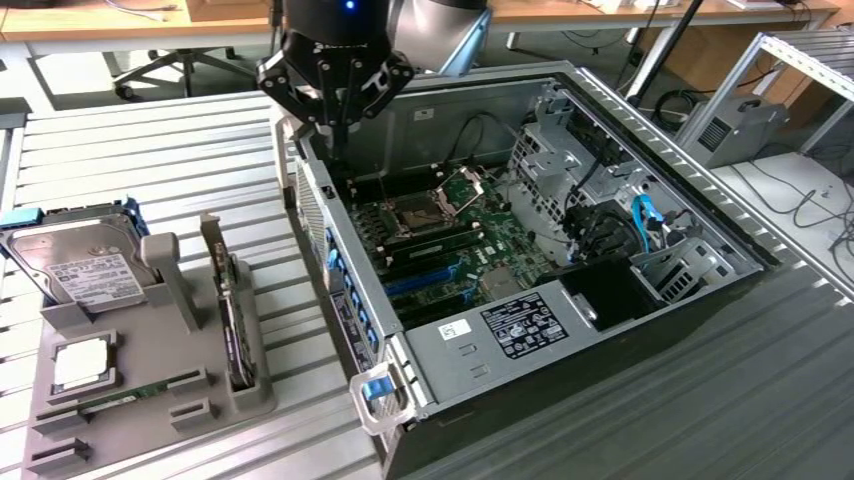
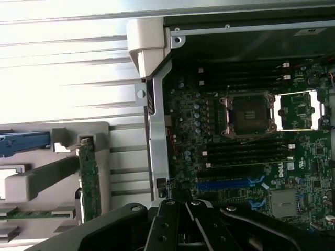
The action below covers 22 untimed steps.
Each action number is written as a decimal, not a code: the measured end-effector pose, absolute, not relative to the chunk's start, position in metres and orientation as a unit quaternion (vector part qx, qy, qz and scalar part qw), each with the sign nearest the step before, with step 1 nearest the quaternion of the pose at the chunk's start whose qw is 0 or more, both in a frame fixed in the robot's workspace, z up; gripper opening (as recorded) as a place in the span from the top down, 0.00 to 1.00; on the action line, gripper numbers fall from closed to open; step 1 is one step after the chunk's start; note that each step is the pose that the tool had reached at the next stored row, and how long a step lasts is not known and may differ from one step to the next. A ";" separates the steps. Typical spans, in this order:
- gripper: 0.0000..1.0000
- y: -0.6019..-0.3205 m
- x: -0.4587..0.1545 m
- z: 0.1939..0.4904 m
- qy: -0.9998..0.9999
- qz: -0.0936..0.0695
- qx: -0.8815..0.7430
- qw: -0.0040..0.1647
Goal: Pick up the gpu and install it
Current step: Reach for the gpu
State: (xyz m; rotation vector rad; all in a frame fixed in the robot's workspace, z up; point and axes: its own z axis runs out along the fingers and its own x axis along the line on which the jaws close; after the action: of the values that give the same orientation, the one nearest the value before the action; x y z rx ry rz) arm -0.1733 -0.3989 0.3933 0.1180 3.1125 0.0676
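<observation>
Jaws are seen clenched on nothing, parked over the case (image 1: 447, 345) wall. The gpu (image 1: 235, 322) is kept well off to their side, stood on edge in its holder (image 1: 254, 388), probably for easy grabbing.

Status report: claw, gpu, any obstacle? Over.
Claw shut, empty, above case edge. Gpu upright in gray holder, untouched. Hard drive beside it, apart.

Setting: probably a robotics lab or test workshop. Evidence: ribbed aluminium-slat workbench (image 1: 160, 150); opened black-and-silver desktop computer case (image 1: 470, 345); grey moulded parts fixture (image 1: 147, 412); light wooden desks (image 1: 120, 22); black swivel-chair base (image 1: 167, 62).
</observation>
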 end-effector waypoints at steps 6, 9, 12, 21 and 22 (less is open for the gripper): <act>0.89 -0.399 -0.176 0.393 0.999 0.022 0.038 0.013; 0.89 -0.399 -0.177 0.393 0.999 0.022 0.038 0.013; 0.89 -0.399 -0.178 0.393 0.999 0.022 0.038 0.013; 0.89 -0.399 -0.181 0.393 0.999 0.022 0.038 0.013; 0.89 -0.399 -0.181 0.393 0.999 0.022 0.038 0.013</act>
State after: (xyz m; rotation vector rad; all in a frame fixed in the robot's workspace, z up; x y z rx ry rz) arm -0.1811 -0.3989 0.3932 0.1180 3.1125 0.0676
